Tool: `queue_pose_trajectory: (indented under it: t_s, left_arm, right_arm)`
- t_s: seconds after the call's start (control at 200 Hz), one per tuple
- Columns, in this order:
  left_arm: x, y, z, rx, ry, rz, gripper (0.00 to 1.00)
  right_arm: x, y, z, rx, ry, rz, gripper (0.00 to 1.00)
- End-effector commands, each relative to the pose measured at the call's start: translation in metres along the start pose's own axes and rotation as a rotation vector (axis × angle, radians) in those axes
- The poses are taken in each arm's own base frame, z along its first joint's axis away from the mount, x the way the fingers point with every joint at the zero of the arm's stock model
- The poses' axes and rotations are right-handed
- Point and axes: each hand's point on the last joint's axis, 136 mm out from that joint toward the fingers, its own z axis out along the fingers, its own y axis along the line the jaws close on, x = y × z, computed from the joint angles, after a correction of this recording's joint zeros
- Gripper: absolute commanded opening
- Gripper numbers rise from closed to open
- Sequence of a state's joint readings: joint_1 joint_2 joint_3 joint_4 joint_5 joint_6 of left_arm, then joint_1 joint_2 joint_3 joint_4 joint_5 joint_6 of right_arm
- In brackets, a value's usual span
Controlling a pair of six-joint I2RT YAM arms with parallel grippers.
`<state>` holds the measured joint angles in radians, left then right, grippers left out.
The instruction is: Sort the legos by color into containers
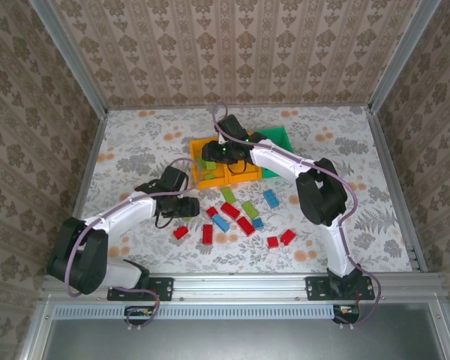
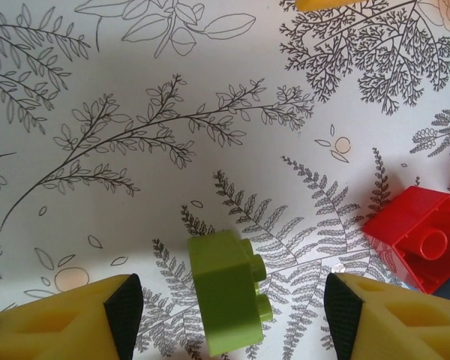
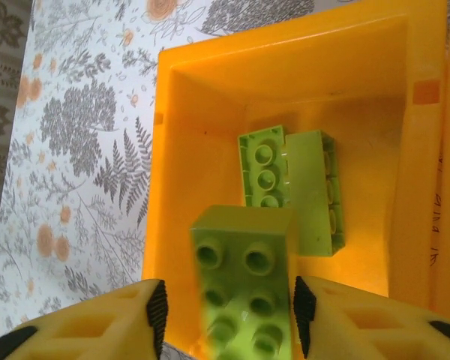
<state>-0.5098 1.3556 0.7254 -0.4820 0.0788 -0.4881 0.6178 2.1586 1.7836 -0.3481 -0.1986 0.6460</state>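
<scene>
Drop-off step: right gripper (image 3: 230, 309) released over orange bin (image 3: 172, 187), lime lego (image 3: 244, 270) loose between pads (image 3: 157, 311) (three lime legos (image 3: 289, 187) inside). Left gripper (image 2: 232, 307) spread astride tipped lime lego (image 2: 219, 289); next: clench squarely, lift.

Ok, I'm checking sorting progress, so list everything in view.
floral patterned table: one, pale, under everything
orange rectangular plastic bins: two, orange, adjacent, centre
green rectangular plastic bin: one, green, behind them, rightward
red studded plastic bricks: about seven, red, loose, near middle
blue studded plastic bricks: three, blue, among those
lime green studded plastic bricks: seven seen, lime; two loose, three in one orange bin, one inside left gripper, one inside right gripper
left gripper: one, yellow fingers, open, low over table
right gripper: one, yellow fingers, open, over orange bin
</scene>
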Motion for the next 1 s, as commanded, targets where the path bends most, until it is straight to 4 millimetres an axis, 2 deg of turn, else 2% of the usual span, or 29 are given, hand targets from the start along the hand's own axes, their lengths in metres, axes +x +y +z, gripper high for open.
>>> queue_pose_trajectory:
  t_s: [0.0,0.195,0.385,0.515,0.615,0.75,0.885,0.995]
  left_arm:
    - [0.0,-0.007,0.003,0.024,0.015,-0.016,0.66]
    - [0.006,-0.004,0.009,0.007,0.041,-0.021,0.58]
    - [0.005,-0.003,0.014,0.001,0.04,-0.018,0.45]
    - [0.001,-0.004,0.022,0.002,0.032,-0.023,0.31]
    - [-0.001,-0.006,0.028,0.012,0.035,-0.026,0.22]
    - [-0.007,-0.007,0.024,0.001,0.019,-0.023,0.18]
    - [-0.034,-0.014,0.002,0.005,-0.074,-0.007,0.18]
    - [-0.071,-0.031,-0.024,0.033,-0.171,0.028,0.18]
  right_arm:
    - [-0.011,0.0,-0.009,0.028,-0.024,0.004,0.57]
    - [-0.018,0.003,-0.031,0.039,-0.069,-0.007,0.65]
    - [-0.024,-0.003,-0.067,0.087,-0.14,-0.032,0.71]
    - [-0.02,-0.018,-0.089,0.152,-0.165,-0.061,0.74]
    - [-0.01,-0.038,-0.102,0.22,-0.162,-0.079,0.77]
    - [0.004,-0.075,-0.117,0.313,-0.158,-0.054,0.79]
    - [0.021,-0.107,-0.133,0.371,-0.16,-0.005,0.8]
    - [0.035,-0.12,-0.14,0.395,-0.143,-0.015,0.77]
